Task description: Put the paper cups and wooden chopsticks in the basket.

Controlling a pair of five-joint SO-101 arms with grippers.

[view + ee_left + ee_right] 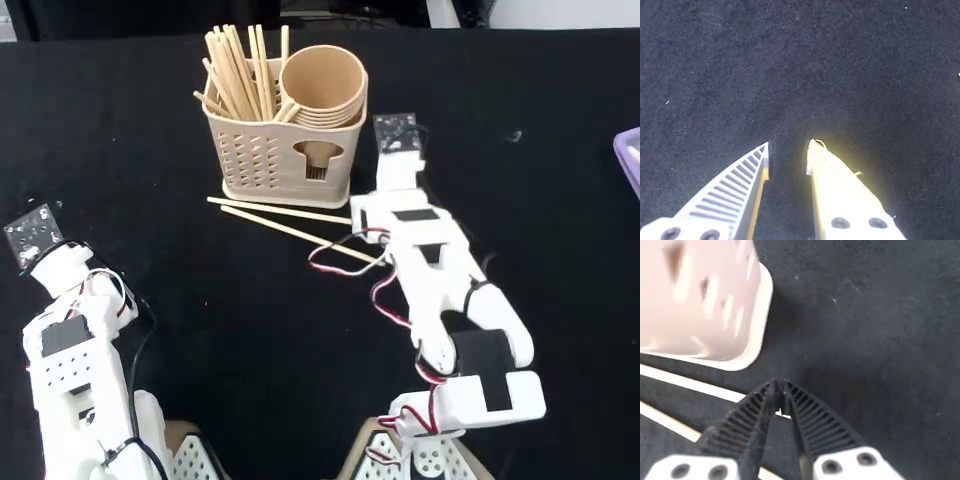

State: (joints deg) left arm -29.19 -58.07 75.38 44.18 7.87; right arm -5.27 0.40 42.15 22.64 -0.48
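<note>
A beige slotted basket (pixel 262 160) stands at the back middle of the black table. It holds several wooden chopsticks (pixel 235 75) on its left side and stacked paper cups (pixel 322 85) on its right. Two more chopsticks (pixel 280 212) lie flat on the table just in front of it. My right gripper (pixel 778 386) is shut, its tips by the basket's corner (pixel 747 347). Both loose chopsticks run under its fingers. My left gripper (pixel 788 145) is open over bare cloth at the near left, with nothing between its fingers.
The right arm (pixel 440 280) stretches from the near edge up to the basket's right front corner, its red wires trailing over the table. The left arm (pixel 65 340) stays at the near left. A purple object (pixel 628 155) sits at the right edge.
</note>
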